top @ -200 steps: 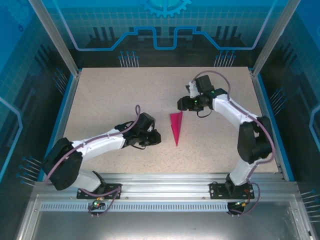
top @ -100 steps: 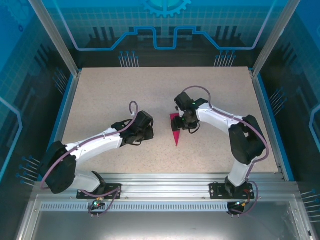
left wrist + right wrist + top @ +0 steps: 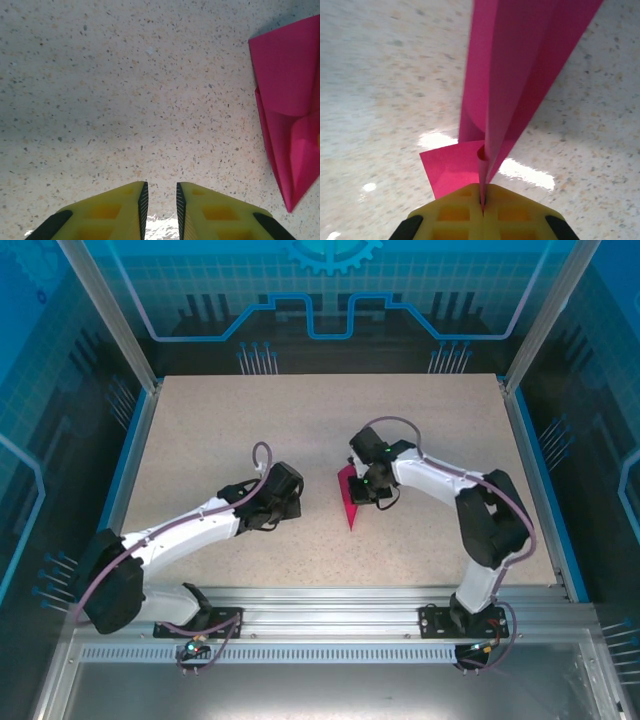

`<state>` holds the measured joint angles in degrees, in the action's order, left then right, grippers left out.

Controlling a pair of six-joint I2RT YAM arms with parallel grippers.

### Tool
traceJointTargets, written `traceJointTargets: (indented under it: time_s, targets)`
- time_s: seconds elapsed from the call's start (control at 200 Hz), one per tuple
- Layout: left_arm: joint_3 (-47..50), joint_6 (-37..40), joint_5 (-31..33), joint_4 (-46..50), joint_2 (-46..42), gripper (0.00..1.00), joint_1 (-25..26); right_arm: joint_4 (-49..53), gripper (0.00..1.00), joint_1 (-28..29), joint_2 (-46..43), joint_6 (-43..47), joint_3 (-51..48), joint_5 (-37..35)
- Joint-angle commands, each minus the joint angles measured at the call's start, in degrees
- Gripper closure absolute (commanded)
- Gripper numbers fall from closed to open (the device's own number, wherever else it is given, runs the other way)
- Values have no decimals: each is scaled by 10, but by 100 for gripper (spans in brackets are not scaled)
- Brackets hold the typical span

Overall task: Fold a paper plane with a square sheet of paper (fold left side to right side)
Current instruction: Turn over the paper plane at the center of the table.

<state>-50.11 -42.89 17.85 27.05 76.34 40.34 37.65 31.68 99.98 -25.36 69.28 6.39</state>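
A: Left gripper (image 3: 290,505) hovers low over the table (image 3: 200,430), jaws a slit apart and empty, just left of the paper plane (image 3: 349,510) lying mid-table.

B: The right gripper (image 3: 366,485) is clamped on the dart's broad end, with a layer raised.

A: Best course, likely: carry that layer across level, match the edges, then press the crease toward the point.

The speckled beige table (image 3: 220,420) has an aluminium rail (image 3: 330,605) along its near edge. The magenta-pink paper plane (image 3: 348,502) lies on the table, well back from the rail. Its narrow tip points toward the rail and its wide end away, partly raised off the surface.
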Motion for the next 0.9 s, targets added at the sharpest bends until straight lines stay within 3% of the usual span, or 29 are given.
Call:
traceJointTargets:
  time_s: [0.0, 0.165, 0.405, 0.495, 0.735, 0.895]
  targets:
    - [-23, 18, 36, 26, -24, 73, -2, -59, 100, -32, -63, 20, -30, 126]
    - [-20, 18, 43, 20, -42, 72, -2, -159, 100, -73, -72, 0, -101, 248]
    - [-25, 17, 40, 18, -37, 71, -2, -217, 99, -123, 19, 17, -149, 274]
    - [-26, 17, 40, 18, -37, 71, -3, -213, 96, -142, 35, 21, -157, 261]
    - [-29, 21, 48, 22, -41, 65, -2, -122, 57, -149, -43, 39, -154, 153]
    - [-27, 20, 63, 20, -49, 56, -3, -15, 47, -122, -120, 36, -127, 41]
